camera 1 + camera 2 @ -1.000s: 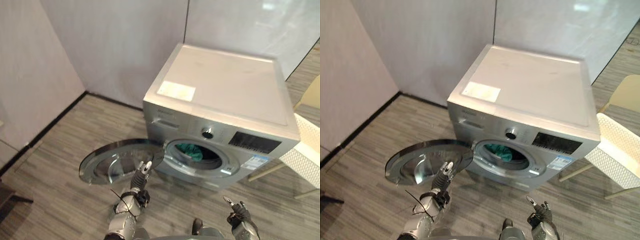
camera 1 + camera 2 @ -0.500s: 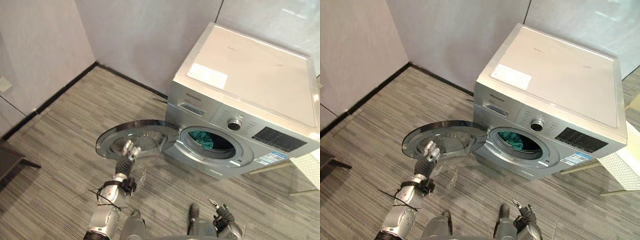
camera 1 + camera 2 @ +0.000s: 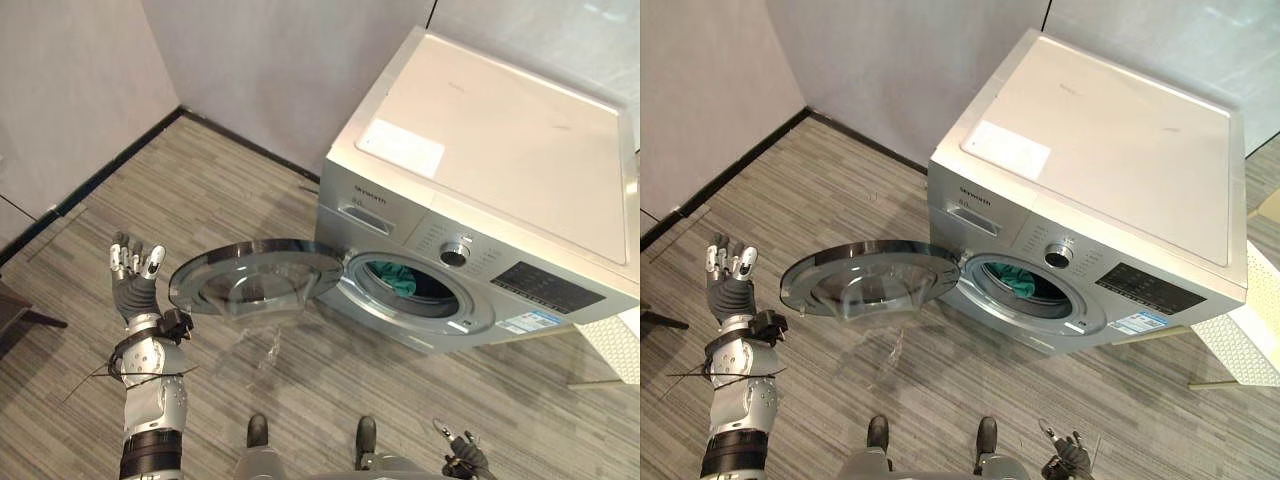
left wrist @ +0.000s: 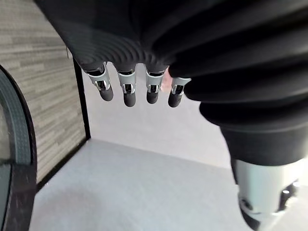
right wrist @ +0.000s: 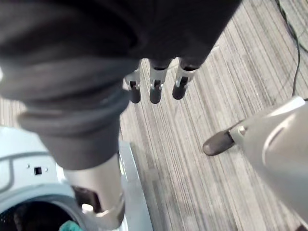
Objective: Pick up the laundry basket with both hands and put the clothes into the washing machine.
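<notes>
Grey plank floor (image 3: 205, 190) surrounds the washing machine (image 3: 480, 150), where the left hand (image 3: 135, 288), fingers straight, has withdrawn from the open door (image 3: 255, 280), the right hand (image 3: 462, 465) hangs loose-fingered, and teal clothes (image 3: 392, 278) lie in the drum (image 3: 437, 293), suggesting loading is complete.

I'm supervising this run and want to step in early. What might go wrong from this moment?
1. The round glass door of the silver washing machine juts out wide open. The open left hand is raised just beside its rim, not touching it. A sweep toward the drum might knock or strain the door.
2. The teal cloth lies near the drum's mouth, so it could get pinched if the door swings shut.
</notes>
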